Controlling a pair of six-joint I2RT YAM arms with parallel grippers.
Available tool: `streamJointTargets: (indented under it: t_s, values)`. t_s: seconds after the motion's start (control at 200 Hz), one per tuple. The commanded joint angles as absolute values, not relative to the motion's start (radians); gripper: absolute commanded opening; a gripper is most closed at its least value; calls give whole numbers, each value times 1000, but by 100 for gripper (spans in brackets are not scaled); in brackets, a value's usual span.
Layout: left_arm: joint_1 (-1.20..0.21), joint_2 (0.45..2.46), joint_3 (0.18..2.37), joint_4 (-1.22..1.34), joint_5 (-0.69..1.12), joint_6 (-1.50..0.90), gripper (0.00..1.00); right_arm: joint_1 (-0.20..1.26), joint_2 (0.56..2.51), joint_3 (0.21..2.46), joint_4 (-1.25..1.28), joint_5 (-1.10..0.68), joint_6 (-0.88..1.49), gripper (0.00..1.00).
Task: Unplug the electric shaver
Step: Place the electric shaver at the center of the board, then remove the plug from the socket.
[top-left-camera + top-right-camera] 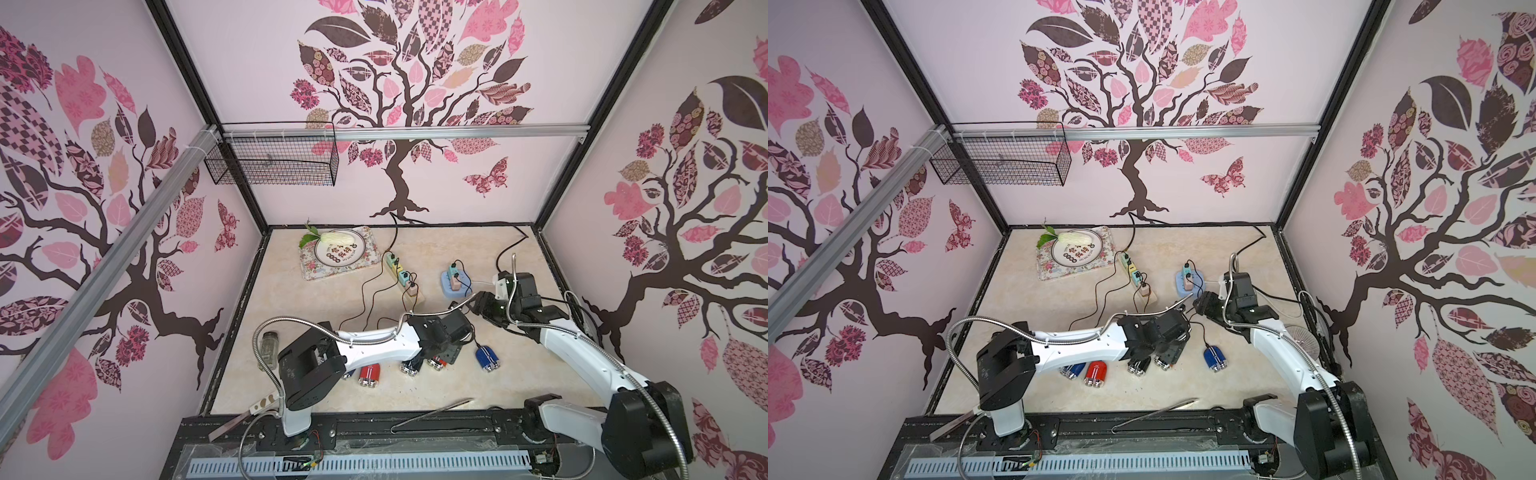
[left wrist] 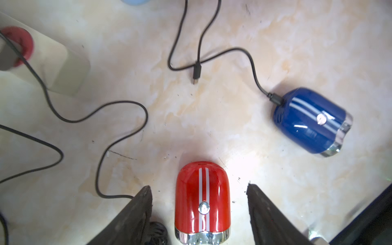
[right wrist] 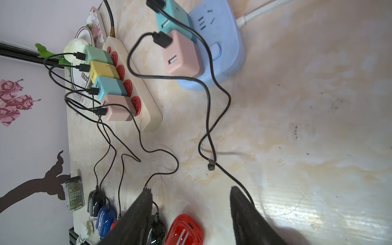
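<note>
Several small electric shavers lie in a row near the table's front. A red shaver with white stripes lies between the fingers of my open left gripper, with a gap on each side and no cable in it. A loose black cable plug lies on the table beyond it. To one side, a blue shaver has a cable plugged in. My right gripper hangs open and empty above the table, with the red shaver and its empty port below. In both top views the grippers sit mid-table.
A cream power strip carries several coloured chargers, and a light blue strip carries two. Black cables trail from them to the shavers. At the back is a floral tray with a plate; a spice jar stands left and tweezers lie in front.
</note>
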State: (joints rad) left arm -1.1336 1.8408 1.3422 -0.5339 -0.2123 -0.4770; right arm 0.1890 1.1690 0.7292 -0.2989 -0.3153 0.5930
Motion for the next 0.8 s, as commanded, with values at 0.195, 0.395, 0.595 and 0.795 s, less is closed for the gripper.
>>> streamJointTargets:
  t_s: [0.195, 0.395, 0.595, 0.795]
  values:
    - [-960, 1797, 1504, -576, -138, -419, 67, 243, 1212, 952, -434, -207, 535, 58]
    - [-835, 1854, 1643, -605, 8, -415, 65, 282, 1321, 1104, -501, -131, 504, 60]
    - [-721, 1963, 1820, -650, 130, -428, 64, 289, 1442, 1209, -519, -132, 481, 61]
    - [-664, 2114, 2051, -710, 214, -422, 63, 304, 1543, 1290, -531, -99, 453, 62]
